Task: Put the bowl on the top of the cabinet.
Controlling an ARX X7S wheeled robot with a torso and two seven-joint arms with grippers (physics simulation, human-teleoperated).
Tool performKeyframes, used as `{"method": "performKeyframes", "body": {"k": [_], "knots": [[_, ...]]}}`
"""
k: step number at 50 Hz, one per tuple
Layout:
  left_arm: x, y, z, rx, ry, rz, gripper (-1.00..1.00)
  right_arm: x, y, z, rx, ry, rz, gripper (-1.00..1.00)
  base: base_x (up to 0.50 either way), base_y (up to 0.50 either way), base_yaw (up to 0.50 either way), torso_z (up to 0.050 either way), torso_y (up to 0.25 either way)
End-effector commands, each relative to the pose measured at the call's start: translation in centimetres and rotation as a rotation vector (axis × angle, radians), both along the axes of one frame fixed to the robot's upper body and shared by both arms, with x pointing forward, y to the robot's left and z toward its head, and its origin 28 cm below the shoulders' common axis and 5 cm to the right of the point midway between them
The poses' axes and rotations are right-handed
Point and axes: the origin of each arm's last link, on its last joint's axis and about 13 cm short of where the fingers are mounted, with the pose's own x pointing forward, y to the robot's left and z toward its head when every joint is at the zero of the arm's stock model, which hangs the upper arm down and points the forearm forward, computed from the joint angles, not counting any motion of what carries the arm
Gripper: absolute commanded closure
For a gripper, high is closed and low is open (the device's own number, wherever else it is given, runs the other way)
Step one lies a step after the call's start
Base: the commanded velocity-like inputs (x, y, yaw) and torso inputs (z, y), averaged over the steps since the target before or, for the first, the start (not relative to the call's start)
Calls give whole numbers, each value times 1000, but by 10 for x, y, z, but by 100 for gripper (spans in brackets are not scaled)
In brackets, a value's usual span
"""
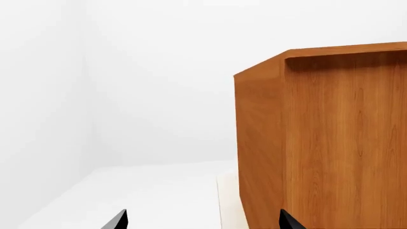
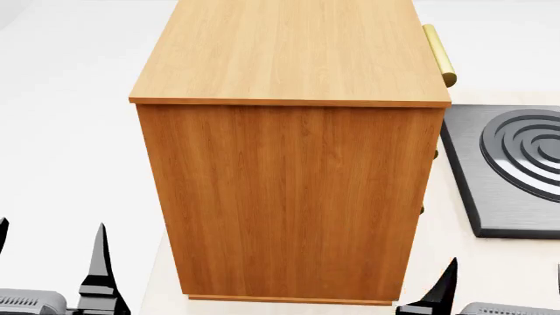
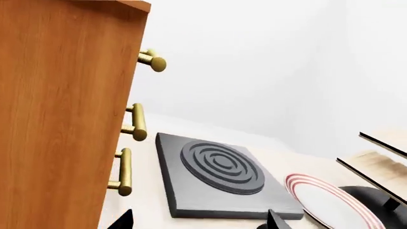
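Cabinet (image 2: 293, 197) fills my view, bowl only partly seen in the right wrist view; both my fingers spread wide, empty, flanking it for approach.

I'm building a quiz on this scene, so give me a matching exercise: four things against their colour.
Things:
1. cabinet
2. drawer handles
3. hotplate
4. plate

Colours:
A. dark grey with raised rings
B. white with a red-striped rim
C. orange-brown wood grain
D. brass

Pairs: 1-C, 2-D, 3-A, 4-B
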Motion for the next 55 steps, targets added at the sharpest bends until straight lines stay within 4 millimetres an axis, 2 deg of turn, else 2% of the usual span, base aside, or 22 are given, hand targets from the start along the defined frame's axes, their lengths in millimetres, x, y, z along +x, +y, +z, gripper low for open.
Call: {"method": "performKeyframes", "body": {"k": [1, 10, 17, 40, 55], "knots": [[1, 0, -2, 1, 3, 1, -100, -21, -15, 10, -45, 110, -41, -100, 0, 0, 0, 0, 0], [0, 0, -2, 1, 5, 5, -100, -33, -23, 12, -81, 160, -73, -100, 0, 0, 0, 0, 0], [0, -1, -2, 2, 5, 2, -100, -37, -27, 6, -103, 197, -75, -100, 0, 0, 0, 0, 0], [-1, -3, -2, 9, 3, 2, -100, -39, -38, -19, -130, 317, -66, -100, 0, 0, 0, 0, 0], [-1, -3, -2, 11, 3, 3, -100, -38, -50, -25, -146, 353, -55, -100, 0, 0, 0, 0, 0]]}}
